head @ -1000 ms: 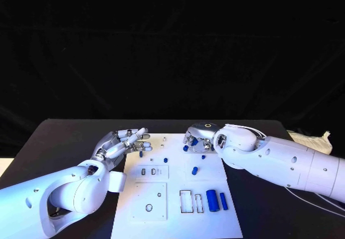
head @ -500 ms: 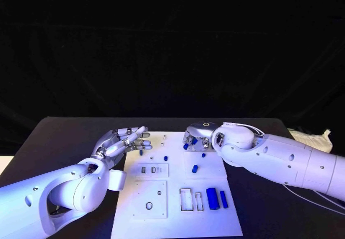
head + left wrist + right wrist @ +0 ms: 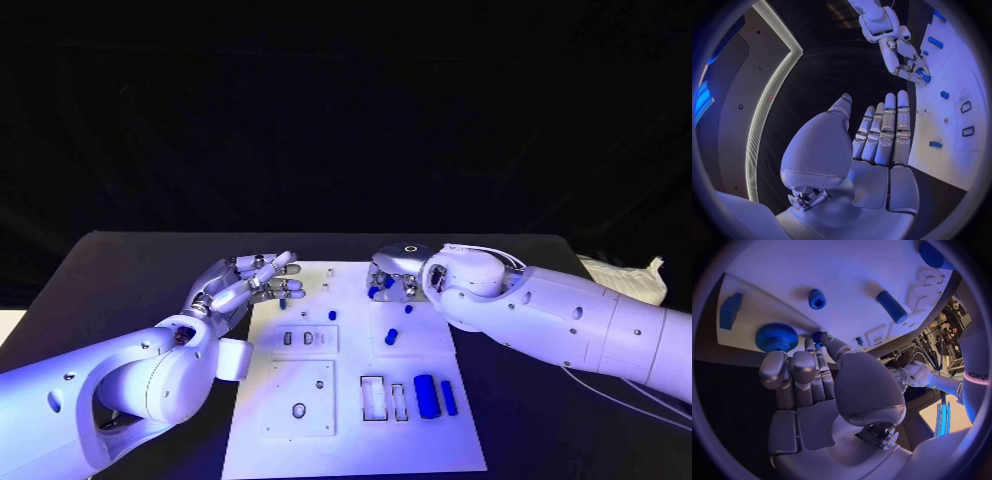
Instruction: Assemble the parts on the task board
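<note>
- A pale crumpled cloth (image 3: 632, 278) lies at the black surface's (image 3: 130, 280) right edge.
- The white task board (image 3: 346, 440) lies mid-surface, blue parts (image 3: 426, 396) scattered on it.
- The right robot hand (image 3: 392, 278) has fingers curled beside a blue gear (image 3: 776, 337) at the far edge; a grip cannot be told.
- The left robot hand (image 3: 248, 287) is spread wide, holding nothing.

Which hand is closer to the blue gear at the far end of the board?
Right. The right hand has its fingertips right at the blue gear on the task board. The left hand hovers open over the board's opposite edge, well apart from it.
</note>
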Robot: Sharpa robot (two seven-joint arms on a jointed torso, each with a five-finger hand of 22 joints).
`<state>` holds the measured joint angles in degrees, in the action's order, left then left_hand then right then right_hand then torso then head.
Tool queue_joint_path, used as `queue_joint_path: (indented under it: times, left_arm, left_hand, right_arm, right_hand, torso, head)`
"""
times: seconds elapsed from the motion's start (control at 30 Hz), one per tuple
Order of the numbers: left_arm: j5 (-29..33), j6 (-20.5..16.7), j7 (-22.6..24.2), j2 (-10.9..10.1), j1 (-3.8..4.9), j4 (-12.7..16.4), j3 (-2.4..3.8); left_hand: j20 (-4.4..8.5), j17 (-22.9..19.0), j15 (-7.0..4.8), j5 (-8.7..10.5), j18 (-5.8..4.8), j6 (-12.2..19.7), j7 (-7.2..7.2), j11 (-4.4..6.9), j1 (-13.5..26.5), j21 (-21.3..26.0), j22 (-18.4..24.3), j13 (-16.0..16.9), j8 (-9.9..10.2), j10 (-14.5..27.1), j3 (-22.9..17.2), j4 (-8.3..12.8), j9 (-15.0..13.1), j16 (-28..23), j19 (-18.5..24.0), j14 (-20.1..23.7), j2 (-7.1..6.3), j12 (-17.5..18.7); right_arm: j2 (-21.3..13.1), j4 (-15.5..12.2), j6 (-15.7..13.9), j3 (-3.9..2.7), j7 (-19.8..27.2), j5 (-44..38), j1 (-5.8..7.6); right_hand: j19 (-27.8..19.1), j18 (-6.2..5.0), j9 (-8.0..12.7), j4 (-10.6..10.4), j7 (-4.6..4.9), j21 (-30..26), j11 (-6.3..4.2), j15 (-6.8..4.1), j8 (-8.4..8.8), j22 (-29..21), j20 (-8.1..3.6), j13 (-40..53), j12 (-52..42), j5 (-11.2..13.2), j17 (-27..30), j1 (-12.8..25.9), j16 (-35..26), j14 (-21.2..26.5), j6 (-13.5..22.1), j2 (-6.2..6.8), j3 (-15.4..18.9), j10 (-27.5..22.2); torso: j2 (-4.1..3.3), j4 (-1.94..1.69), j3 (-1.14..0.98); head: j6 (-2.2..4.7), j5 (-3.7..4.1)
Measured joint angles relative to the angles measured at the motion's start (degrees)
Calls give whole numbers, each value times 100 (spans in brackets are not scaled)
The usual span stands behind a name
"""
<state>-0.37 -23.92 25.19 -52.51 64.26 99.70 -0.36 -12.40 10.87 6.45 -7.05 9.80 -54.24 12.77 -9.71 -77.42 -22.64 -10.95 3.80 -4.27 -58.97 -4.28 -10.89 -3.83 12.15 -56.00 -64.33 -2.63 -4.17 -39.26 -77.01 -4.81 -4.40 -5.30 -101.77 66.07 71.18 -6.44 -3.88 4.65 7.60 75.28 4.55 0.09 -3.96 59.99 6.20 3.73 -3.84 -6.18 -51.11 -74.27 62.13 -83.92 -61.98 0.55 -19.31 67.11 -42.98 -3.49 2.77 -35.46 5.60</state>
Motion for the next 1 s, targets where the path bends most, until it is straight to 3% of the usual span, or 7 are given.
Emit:
queue_joint_path:
  times: [0.23,0.33,0.43,0.67,1.0]
  left_arm:
    - [3,5,-15,0,1,0,0]
    - [4,9,-21,1,2,-1,0]
    - [5,12,-27,1,2,-2,0]
    - [12,25,-39,1,3,-8,0]
    - [31,34,-54,-1,3,43,0]
  left_hand:
    - [0,5,0,0,1,0,0,0,0,-21,-1,0,0,0,0,0,0,0,0,0,0,0]
    - [0,5,0,0,1,0,0,0,0,-21,-5,0,0,0,0,0,0,0,0,0,0,0]
    - [0,4,0,0,0,0,0,0,0,-21,-5,0,0,0,0,0,0,0,0,0,0,0]
    - [0,14,0,0,1,0,0,0,0,-21,-5,0,0,0,0,0,0,0,0,0,0,0]
    - [0,22,0,0,0,0,0,0,-22,-21,-10,-1,0,0,16,16,-1,0,0,0,22,0]
  right_arm:
    - [15,7,21,-5,-2,-21,5]
    - [18,1,10,-6,-2,-32,7]
    - [16,-24,-41,-3,-3,-40,5]
    - [66,-101,-587,3,-88,-49,2]
    - [380,153,-1315,-1,-258,-50,40]
  right_hand:
    - [69,0,-13,-38,-16,83,-35,-4,13,116,-32,8,0,7,-91,-31,105,-4,-120,32,-120,111]
    - [156,-1,-16,-53,-35,170,-62,-44,-23,259,-42,24,0,134,-206,-62,219,2,-242,60,-247,249]
    - [200,76,-46,-80,-58,216,-92,-73,-50,372,-65,33,1,223,-276,-78,279,-10,-328,45,-333,346]
    - [200,76,-46,-167,-59,244,-111,-73,-71,415,-65,25,13,291,-242,-105,312,-10,-366,57,-452,441]
    - [199,75,-46,-156,-61,244,-111,-72,-70,414,-66,7,26,323,-223,-148,312,-10,-368,68,-521,441]
  torso:
    - [-7,-2,1]
    - [-8,-1,2]
    - [-10,0,2]
    - [-14,-7,0]
    - [-27,-14,12]
  head:
    - [-29,0]
    - [-40,-7]
    - [-46,-8]
    - [-25,-30]
    - [-5,-51]
